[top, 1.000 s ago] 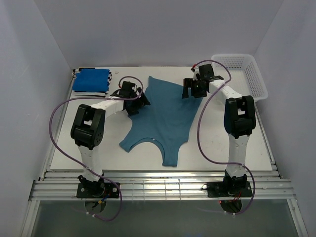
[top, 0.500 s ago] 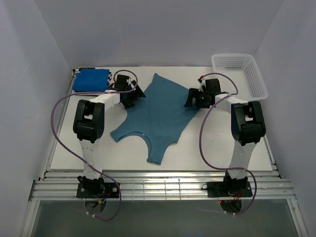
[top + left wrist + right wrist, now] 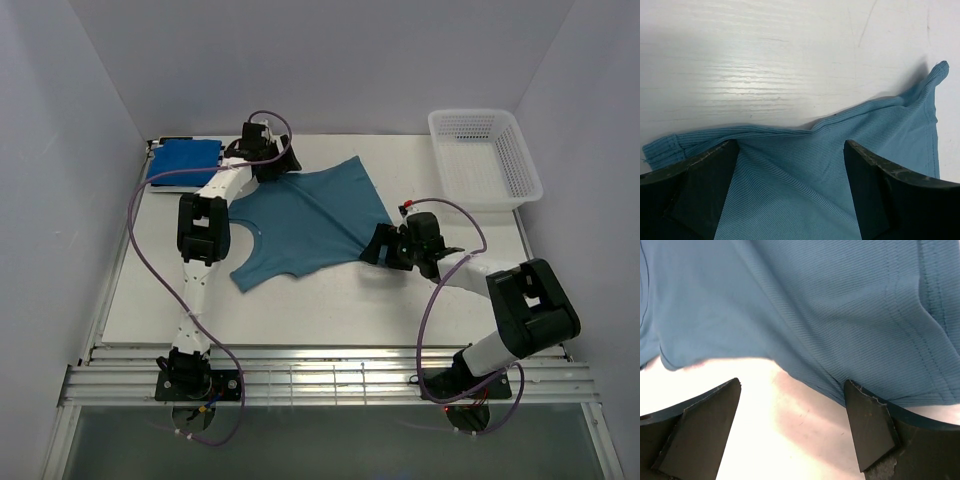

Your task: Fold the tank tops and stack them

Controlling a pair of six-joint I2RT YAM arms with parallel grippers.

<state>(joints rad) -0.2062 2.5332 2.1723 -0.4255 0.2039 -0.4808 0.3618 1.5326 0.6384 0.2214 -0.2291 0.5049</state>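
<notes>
1. Top external view: the teal tank top point(image 3: 300, 215) lies opened out about mid-table on the white table point(image 3: 330, 310). Its hem points toward 2 o'clock and its straps toward 7 o'clock.
2. Same view: the left gripper point(image 3: 275, 168) sits at the garment's 11 o'clock edge. The right gripper point(image 3: 376, 244) sits at its 4 o'clock corner. Both are low over the cloth, and the jaw gap is too small to read from here.
3. Left wrist view settles the left side. The two fingers point(image 3: 700, 190) are spread wide, with ribbed teal cloth lying loose between them. A bunched, rolled edge runs from 9 o'clock across to a pointed corner at 2 o'clock, and bare table lies beyond at 12. The jaws clamp nothing.
4. Right wrist view settles the right side. The fingers point(image 3: 870, 435) are likewise spread wide. A stitched hem runs down the right side of the frame, and bare table shows between the fingers. The cloth's lower edge comes down just beside the finger at 4 o'clock; whether they touch cannot be told.
5. Seen only from above: the royal blue tank top point(image 3: 183, 161) is folded at the table's 10 o'clock corner, near the left gripper. What lies under it is too small to tell.
6. Seen only from above: a white mesh basket point(image 3: 478, 112) stands at 2 o'clock, well apart from the teal garment.
</notes>
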